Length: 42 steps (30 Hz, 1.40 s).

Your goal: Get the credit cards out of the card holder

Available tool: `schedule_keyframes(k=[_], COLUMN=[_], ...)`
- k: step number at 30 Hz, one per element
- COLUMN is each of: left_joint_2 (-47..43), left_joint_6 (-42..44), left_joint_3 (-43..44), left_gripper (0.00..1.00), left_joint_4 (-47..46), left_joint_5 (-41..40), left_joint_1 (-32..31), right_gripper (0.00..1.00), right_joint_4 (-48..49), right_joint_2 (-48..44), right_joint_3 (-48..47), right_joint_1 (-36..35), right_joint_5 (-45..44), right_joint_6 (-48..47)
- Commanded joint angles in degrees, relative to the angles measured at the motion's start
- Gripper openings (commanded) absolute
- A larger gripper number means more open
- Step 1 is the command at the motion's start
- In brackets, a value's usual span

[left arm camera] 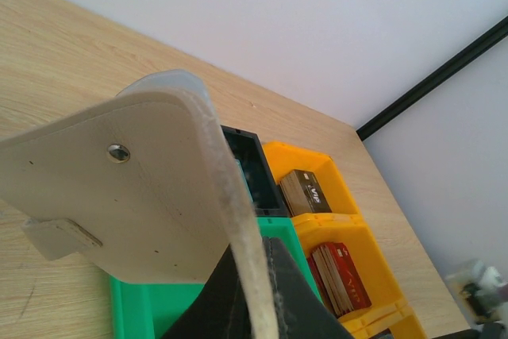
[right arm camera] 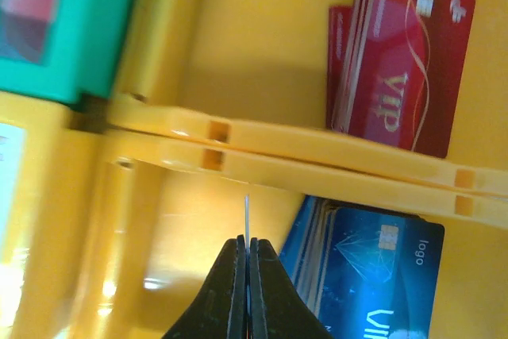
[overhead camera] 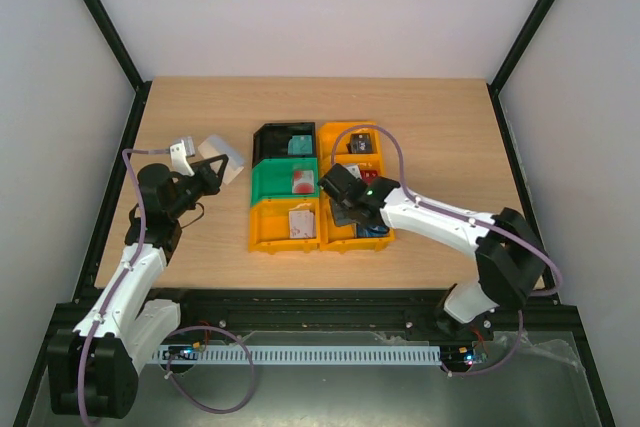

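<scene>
My left gripper [overhead camera: 207, 173] is shut on the card holder [overhead camera: 222, 159], a whitish sleeve with tan edges, and holds it above the table left of the bins. In the left wrist view the holder [left arm camera: 119, 196] covers the lower left part of the frame, pinched between the dark fingers [left arm camera: 294, 307]. My right gripper [overhead camera: 343, 197] is over the right orange bins, shut on a thin credit card [right arm camera: 247, 216] seen edge-on, so its colour cannot be told. The right gripper's tips [right arm camera: 247, 244] hang above the bin with blue cards [right arm camera: 373, 275]. Red cards [right arm camera: 397, 93] lie in the neighbouring bin.
The bins form a block: black bin [overhead camera: 285, 142] with a teal card, green bin [overhead camera: 283, 183] with a red-white card, orange bin [overhead camera: 283, 227] with a white-pink card. The right orange bins [overhead camera: 378, 159] hold black [left arm camera: 305, 190], red [left arm camera: 341, 275] and blue stacks.
</scene>
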State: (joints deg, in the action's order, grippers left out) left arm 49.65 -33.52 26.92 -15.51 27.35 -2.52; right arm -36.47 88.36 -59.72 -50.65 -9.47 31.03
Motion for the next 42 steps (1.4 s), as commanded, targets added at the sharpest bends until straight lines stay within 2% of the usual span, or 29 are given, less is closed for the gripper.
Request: schedule_keyframes(k=[1, 8, 13, 18, 32, 42], left_joint_2=[-0.32, -0.11, -0.26, -0.06, 0.88, 1.14], left_joint_6=[0.65, 0.74, 0.65, 0.91, 0.82, 1.38], left_joint_3=[-0.74, -0.83, -1.20, -0.88, -0.95, -0.90], left_gripper=[0.02, 0.02, 0.02, 0.02, 0.02, 0.02], left_joint_4=[-2.90, -3.19, -3.38, -3.51, -4.38, -3.41], left_joint_5=[0.07, 0.02, -0.20, -0.37, -0.41, -0.50], left_joint_1=[0.50, 0.50, 0.52, 0.59, 0.60, 0.85], right_gripper=[0.02, 0.02, 0.01, 0.02, 0.02, 0.02], right_joint_4=[-1.87, -13.57, -17.36, -18.89, -18.88, -18.66], right_joint_2=[-3.92, -0.52, 2.23, 4.62, 8.26, 8.18], right_joint_3=[-4.22, -8.99, -12.17, -12.77, -11.42, -8.31], right_joint_1=[-0.42, -0.47, -0.44, -0.48, -0.47, -0.49], right_joint_5=[-0.34, -8.02, -11.57, -9.30, -13.71, -14.01], right_joint_6=[-0.10, 1.46, 0.31, -0.79, -5.86, -4.52])
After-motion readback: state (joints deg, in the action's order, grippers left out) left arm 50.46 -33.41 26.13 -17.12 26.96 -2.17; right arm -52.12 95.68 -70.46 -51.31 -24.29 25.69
